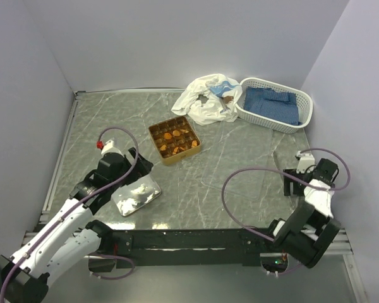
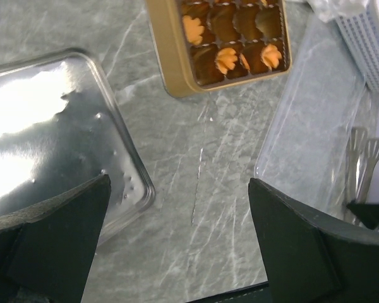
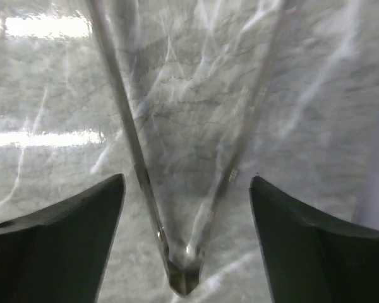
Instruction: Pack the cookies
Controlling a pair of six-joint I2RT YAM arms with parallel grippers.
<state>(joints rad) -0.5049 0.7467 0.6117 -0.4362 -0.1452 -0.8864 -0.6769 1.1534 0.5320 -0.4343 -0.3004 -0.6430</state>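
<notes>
— Where do we see the cookies?
— In the square golden tin, scalloped orange rounds at one o'clock from our left pincer, ten o'clock and well apart from our right pincer.
— And the pincers?
— Both gape, holding nothing. A glossy metal lid lies by the left; slim shiny tongs lie between the right's fingers on the marbled desk.

Small scalloped orange cookies sit in the divided tin

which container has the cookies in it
The square golden tin mid-table: orange cookies sit in its compartments, while the white basket holds blue cloth.
</notes>
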